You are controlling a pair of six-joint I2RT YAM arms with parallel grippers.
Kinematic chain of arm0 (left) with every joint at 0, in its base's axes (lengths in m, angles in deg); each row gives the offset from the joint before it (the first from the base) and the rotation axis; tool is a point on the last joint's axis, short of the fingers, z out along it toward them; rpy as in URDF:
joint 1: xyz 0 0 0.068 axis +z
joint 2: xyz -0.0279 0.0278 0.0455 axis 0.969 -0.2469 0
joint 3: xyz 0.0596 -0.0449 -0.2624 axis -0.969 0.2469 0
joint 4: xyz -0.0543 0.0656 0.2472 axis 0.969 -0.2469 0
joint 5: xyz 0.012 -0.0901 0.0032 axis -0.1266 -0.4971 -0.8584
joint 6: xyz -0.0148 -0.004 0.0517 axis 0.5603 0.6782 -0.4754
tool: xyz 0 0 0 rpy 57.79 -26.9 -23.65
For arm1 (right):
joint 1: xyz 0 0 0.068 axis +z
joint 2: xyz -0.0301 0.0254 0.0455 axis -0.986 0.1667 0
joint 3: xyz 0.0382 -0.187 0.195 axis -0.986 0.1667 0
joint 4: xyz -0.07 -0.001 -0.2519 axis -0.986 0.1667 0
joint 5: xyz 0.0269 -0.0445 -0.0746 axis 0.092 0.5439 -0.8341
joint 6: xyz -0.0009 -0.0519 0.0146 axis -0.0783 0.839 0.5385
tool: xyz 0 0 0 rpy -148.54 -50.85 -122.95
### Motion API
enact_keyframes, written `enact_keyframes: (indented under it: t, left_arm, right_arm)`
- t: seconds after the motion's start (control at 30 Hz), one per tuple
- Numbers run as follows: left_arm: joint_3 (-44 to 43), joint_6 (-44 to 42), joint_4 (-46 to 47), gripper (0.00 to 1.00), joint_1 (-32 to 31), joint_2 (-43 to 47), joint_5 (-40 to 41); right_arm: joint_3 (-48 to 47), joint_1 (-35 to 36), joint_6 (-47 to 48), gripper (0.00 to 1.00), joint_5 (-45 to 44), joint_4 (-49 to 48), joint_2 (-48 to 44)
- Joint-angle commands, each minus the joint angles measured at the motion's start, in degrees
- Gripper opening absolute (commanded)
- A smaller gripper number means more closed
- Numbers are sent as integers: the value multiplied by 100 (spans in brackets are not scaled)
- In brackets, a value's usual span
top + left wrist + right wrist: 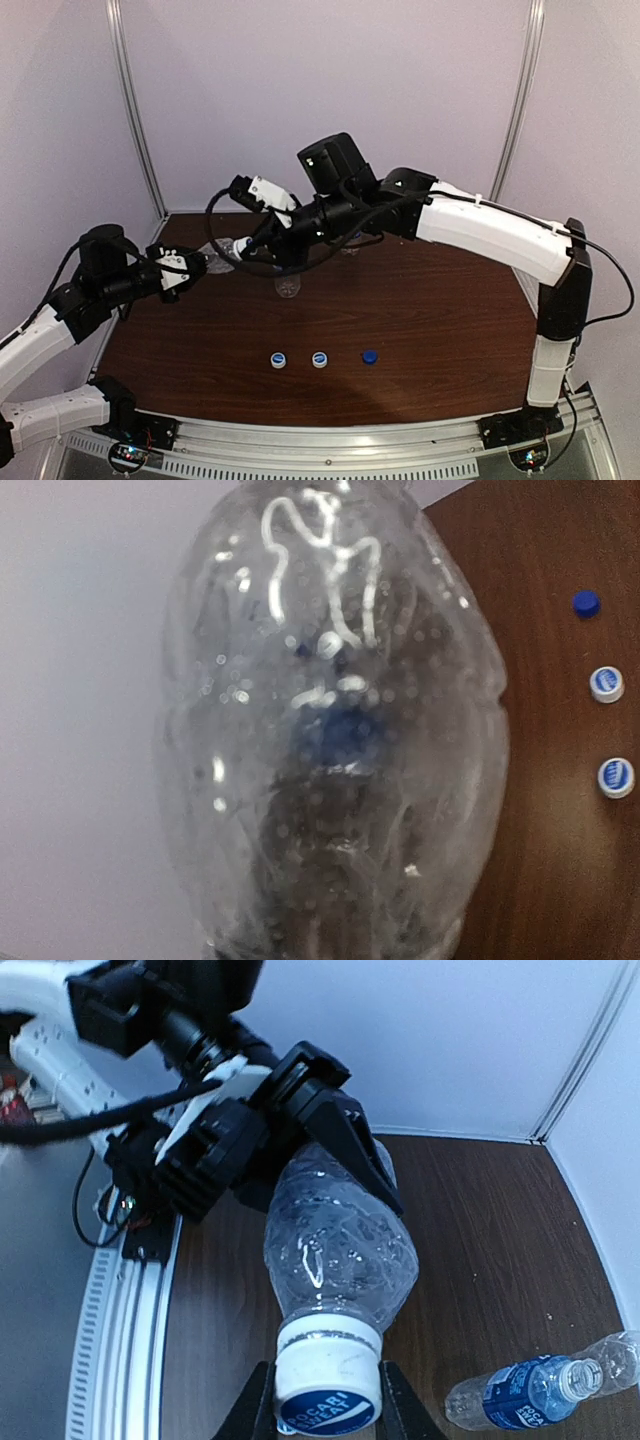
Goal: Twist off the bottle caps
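Reading "POCARI SWEAT" on white cap [328, 1385] on clear bottle [340, 1250] neck; right gripper [328, 1412] clamps cap, left gripper [198, 266] clamps bottle body. Top view, not right wrist, shows three loose caps [320, 359] in front of bottle.

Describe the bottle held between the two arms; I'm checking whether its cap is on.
The bottle is clear, dented plastic with no label, droplets misting its inside. Its white cap with a blue printed top is on. The left gripper clamps its body; the right gripper grips the cap from both sides.
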Motion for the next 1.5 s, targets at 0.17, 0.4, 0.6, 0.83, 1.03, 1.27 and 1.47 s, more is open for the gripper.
enact_keyframes:
  t: [0.17,0.4,0.6,0.83,1.03,1.27,1.47]
  left_arm:
    - [-136,1317,-1997,17,-59,-64,-2796]
    - [-67,1363,-2035,16,-59,-2,-2769]
    - [41,1262,-2081,15,-59,46,-2698]
    - [58,1131,-2082,14,-59,58,-2600]
    - [42,1157,-1945,12,-59,87,-2578]
    - [-120,1397,-1268,9,-59,163,-1992]
    - [26,1530,515,9,-59,189,-97]
  right_arm:
    - [1004,713,4690,0,-1507,708,-820]
    - [1478,937,5706,0,-2631,53,-1053]
    - [2593,950,6595,0,-2689,-1239,-1767]
    - [2762,941,6614,0,-2689,-1298,-2023]
    - [2812,943,6258,25,-2310,-1603,-1903]
    - [2704,933,5008,100,-2092,-2260,-1847]
    - [1518,336,1336,100,-883,-2115,-1569]
